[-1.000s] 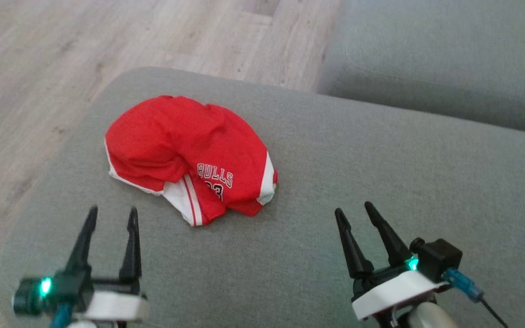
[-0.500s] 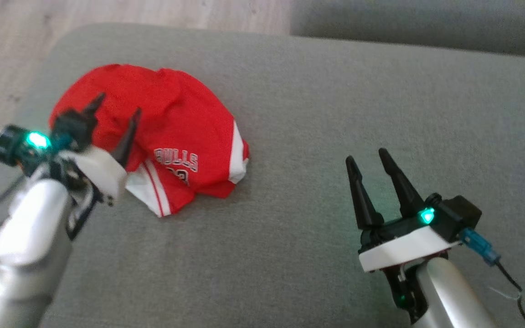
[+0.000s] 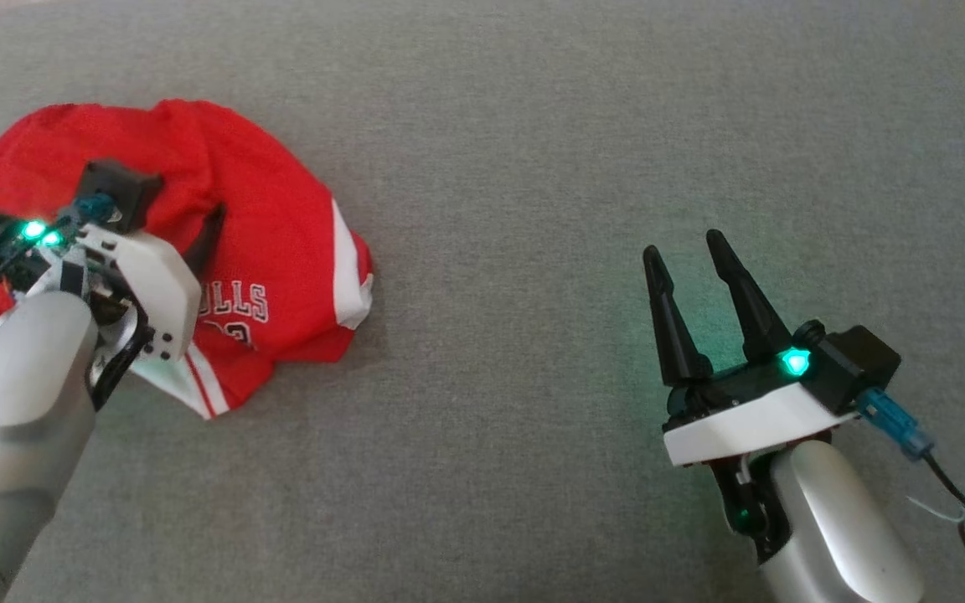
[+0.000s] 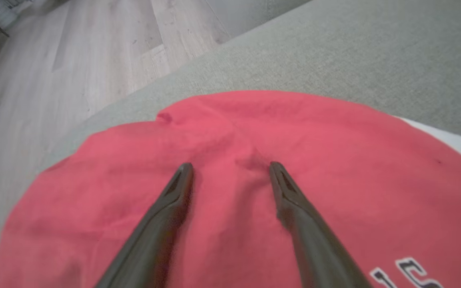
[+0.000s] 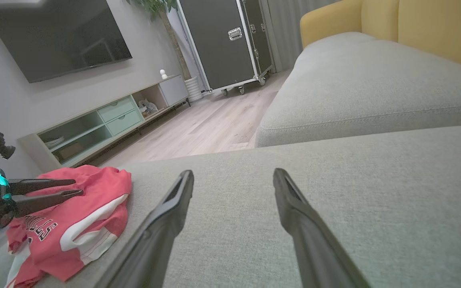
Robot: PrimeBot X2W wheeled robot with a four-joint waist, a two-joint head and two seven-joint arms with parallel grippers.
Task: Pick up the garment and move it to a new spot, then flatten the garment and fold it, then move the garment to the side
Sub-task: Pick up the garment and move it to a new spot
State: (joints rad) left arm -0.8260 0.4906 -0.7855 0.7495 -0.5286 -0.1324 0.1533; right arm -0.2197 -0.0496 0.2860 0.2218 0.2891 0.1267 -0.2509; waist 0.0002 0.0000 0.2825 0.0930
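Probably light and limp, the crumpled red-and-white basketball jersey [image 3: 281, 251] lies at the left of the grey fabric sofa cushion [image 3: 533, 167]. The left gripper [image 4: 230, 166], fingers [image 4: 294, 208] spread and empty, straddles its raised red fold [image 4: 250, 158], likely a good pinch point. The right gripper [image 3: 682, 243] hovers well apart, likewise spread.

A: What kind of place is this?
B: A home living room. A grey sofa [image 5: 374, 100], a TV [image 5: 54, 36] on the wall above a low cabinet [image 5: 106, 124] with drawers and shelves, and a pale wood floor [image 5: 214, 124].
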